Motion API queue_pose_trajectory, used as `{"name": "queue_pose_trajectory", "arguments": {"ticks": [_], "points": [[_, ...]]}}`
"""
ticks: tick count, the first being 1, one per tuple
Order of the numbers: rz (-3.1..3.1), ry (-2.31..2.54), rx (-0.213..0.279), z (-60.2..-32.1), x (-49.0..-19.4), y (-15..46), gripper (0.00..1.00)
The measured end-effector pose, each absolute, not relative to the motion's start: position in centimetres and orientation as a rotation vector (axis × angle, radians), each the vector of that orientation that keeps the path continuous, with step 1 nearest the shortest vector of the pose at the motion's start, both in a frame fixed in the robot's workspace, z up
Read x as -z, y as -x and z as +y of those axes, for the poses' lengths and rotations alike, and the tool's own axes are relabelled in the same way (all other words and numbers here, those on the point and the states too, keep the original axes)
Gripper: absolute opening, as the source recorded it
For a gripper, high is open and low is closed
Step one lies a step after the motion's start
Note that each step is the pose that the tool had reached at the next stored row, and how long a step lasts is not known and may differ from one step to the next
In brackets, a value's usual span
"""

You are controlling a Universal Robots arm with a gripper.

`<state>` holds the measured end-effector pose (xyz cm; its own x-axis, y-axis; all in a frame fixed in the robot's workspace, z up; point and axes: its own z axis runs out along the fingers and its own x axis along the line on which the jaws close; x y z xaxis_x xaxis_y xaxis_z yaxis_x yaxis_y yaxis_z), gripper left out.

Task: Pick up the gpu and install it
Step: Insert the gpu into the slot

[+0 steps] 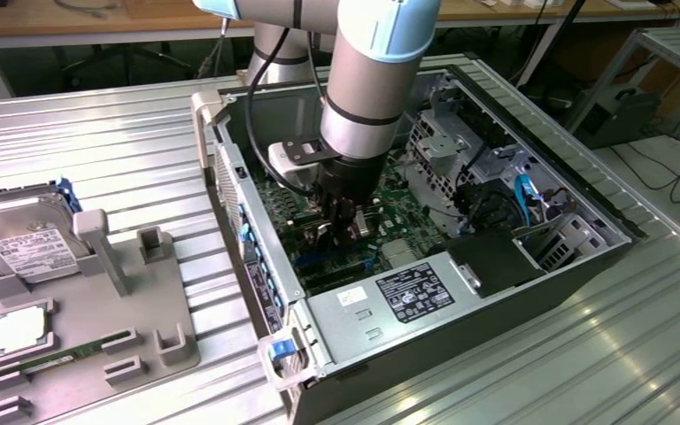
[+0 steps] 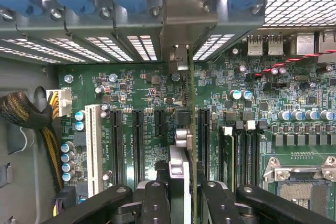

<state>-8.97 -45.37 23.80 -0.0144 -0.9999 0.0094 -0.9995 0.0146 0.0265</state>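
The end effector (image 1: pixel 346 226) is seen lowered deep inside an open computer case (image 1: pixel 529 159) that lies on its side on a ribbed metal desk (image 1: pixel 104 142). Its two black fingers (image 2: pixel 155 200) are closed partway around the gpu (image 2: pixel 181 135), which is gripped edge-on between them, standing upright on its long edge. The card is held directly beneath the end effector, just above the green motherboard (image 2: pixel 147 93), and its far end is met by a grey metal bracket (image 2: pixel 178 59) at the slotted rear wall of the case. Whether the card is seated in a slot cannot be told. Long black expansion slots (image 2: pixel 137 145) and one white slot (image 2: pixel 93 140) are seen on the board just beside the end effector on one side, and upright memory slots (image 2: pixel 244 150) and a processor socket (image 2: pixel 302 182) on the other. A labelled power supply (image 1: pixel 417 297) is set near the end effector, inside the case. Well apart from the end effector, toward the exterior view's left, a silver hard drive (image 1: pixel 27 243) is propped on a grey holder (image 1: pixel 139 292) outside the case.
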Motion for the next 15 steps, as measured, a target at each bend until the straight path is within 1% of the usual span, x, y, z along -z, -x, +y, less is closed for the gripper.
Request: {"name": "queue_pose_trajectory", "arguments": {"ticks": [15], "points": [[-2.223, -2.191, 0.010, -45.36, -24.04, 8.96, 0.28]]}}
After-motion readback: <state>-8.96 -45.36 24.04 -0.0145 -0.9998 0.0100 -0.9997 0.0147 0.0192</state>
